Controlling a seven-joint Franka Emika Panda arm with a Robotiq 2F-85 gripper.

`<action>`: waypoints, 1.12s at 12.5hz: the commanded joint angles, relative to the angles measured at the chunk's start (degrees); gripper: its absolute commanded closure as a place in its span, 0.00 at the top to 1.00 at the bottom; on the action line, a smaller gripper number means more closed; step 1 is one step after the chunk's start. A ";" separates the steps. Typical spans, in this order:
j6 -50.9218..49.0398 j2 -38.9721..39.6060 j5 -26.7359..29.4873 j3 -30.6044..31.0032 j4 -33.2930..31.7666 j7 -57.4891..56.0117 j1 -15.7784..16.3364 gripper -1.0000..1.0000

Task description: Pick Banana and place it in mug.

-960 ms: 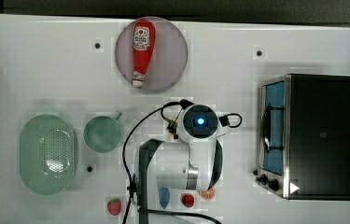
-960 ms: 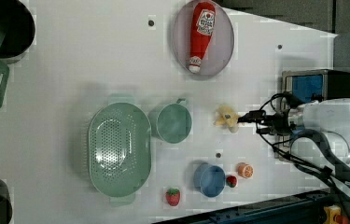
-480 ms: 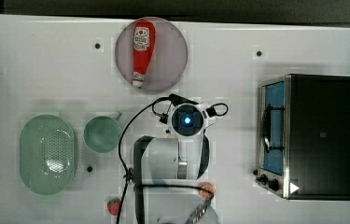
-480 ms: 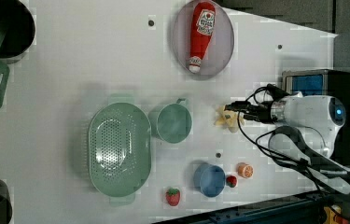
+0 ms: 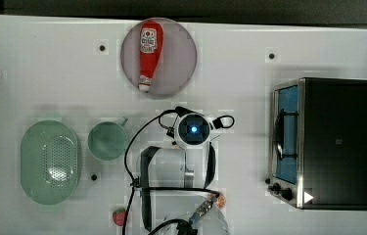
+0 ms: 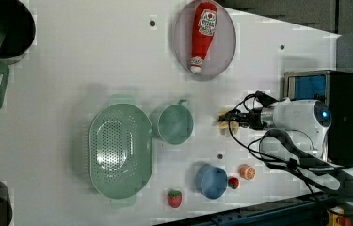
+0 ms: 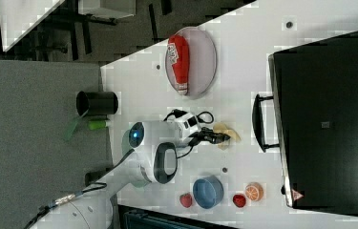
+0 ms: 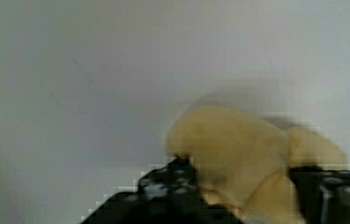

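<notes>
White surface (image 6: 94, 56) is carrying everything, with the black toaster oven (image 5: 337, 142) sitting at the top view's right edge. Next in size, the green perforated strainer (image 6: 120, 149) is lying left of centre in the left view, and a grey plate (image 6: 221, 59) near the upper middle is bearing a red ketchup bottle (image 6: 203, 35). The robot arm (image 6: 301, 120) is reaching in from the left view's right side. The pale green mug (image 6: 175, 125) is standing just beside the strainer's right end, well apart from a blue cup (image 6: 211, 181) lower down. The claw (image 6: 234, 118) is sitting at the banana (image 6: 223, 120), which is lying on the surface to the mug's right in the left view; in the wrist view its dark fingers (image 8: 168, 179) are flanking the banana on both sides, half closed, though a firm grip cannot be told. An orange slice (image 6: 246, 172) and a strawberry (image 6: 174, 198) are resting near the left view's bottom edge.
</notes>
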 commanded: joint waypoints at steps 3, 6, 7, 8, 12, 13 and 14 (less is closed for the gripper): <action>1.08 -5.64 -0.59 -0.92 -0.30 -1.37 0.34 0.32; -10.71 -15.70 -0.59 -0.92 2.01 -1.36 0.34 0.32; -17.27 -18.89 -0.59 -0.89 3.74 -1.35 0.37 0.32; -30.10 -24.84 -0.60 -0.86 7.83 -1.36 0.40 0.32; -43.51 -34.11 -0.55 2.60 15.26 -0.19 1.60 0.32; -47.71 -35.53 1.16 6.65 15.34 7.78 2.45 0.32; -48.17 -35.41 4.10 9.39 15.25 12.93 3.05 0.32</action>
